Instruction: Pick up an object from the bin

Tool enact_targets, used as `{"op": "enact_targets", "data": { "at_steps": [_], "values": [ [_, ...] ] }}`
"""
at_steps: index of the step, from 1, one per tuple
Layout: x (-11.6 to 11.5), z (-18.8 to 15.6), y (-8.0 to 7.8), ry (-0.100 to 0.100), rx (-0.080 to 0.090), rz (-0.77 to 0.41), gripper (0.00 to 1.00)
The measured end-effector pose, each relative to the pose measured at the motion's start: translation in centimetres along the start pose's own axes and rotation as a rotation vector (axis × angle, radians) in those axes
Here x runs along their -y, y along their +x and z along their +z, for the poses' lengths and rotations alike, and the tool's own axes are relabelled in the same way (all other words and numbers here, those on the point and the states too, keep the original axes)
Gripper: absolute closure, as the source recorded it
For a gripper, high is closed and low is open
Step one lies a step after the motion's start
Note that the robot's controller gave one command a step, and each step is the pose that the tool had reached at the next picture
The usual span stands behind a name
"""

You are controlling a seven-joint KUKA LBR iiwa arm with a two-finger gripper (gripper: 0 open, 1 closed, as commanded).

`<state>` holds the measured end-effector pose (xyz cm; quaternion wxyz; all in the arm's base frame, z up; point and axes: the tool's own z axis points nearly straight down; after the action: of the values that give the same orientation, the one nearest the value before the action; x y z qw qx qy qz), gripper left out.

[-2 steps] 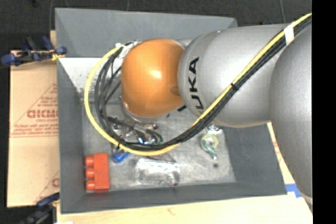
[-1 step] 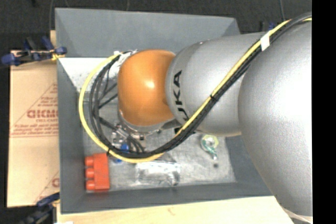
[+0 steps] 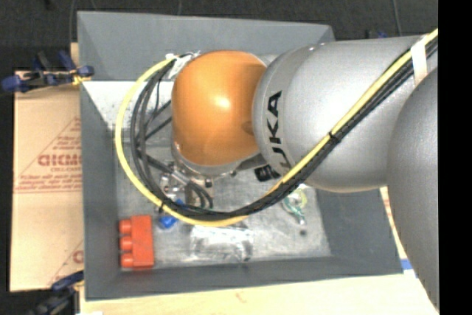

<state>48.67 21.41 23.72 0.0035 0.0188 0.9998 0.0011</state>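
1. Count of items. You had five loose things in view on the floor of the grey bin (image 3: pixel 99 181):
- one red-orange block (image 3: pixel 136 242), lying flat in the near left corner;
- one small blue piece (image 3: pixel 167 221), just right of the block's upper end;
- one clear plastic piece (image 3: pixel 221 243), lying along the near wall, right of the block and apart from it;
- one pale green and white wiry item (image 3: pixel 296 205), further right, partly under the arm;
- one black piece with white marks, just right of the gripper, below the arm.

Anything else on the floor was hidden by the robot.

2. Arm pose. You saw one arm (image 3: pixel 346 114) reach in from the right and slant down to the left across the middle of the bin. Its orange cover (image 3: pixel 214 107) sat over the bin's centre, facing the camera. One yellow cable (image 3: pixel 127 130) and several black cables (image 3: pixel 147 122) looped round the left side of the cover and passed under it.

3. Gripper. You saw the metal body of the gripper (image 3: pixel 179 187) just below the orange cover, low over the floor, left of centre. The cover and cables hid its lower end. You could not tell how far it was spread, nor whether it had hold of anything.

4. Nearest item. The small blue piece lay just below the gripper in the view, at the edge of the cable loop. Whether the two touched could not be determined. The black piece was next nearest, clear of the gripper.
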Motion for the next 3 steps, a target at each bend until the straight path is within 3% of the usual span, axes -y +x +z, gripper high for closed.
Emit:
{"op": "enact_targets", "data": {
  "at_steps": [1, 2, 3],
  "values": [
    [1.9, 7.2, 0.2, 0.006, -0.011, -0.073, 1.00],
    [-2.2, 10.9, 1.3, 0.001, -0.008, -0.338, 1.00],
    [-2.3, 10.8, 1.3, -0.001, -0.007, -0.334, 0.00]
  ]
}}
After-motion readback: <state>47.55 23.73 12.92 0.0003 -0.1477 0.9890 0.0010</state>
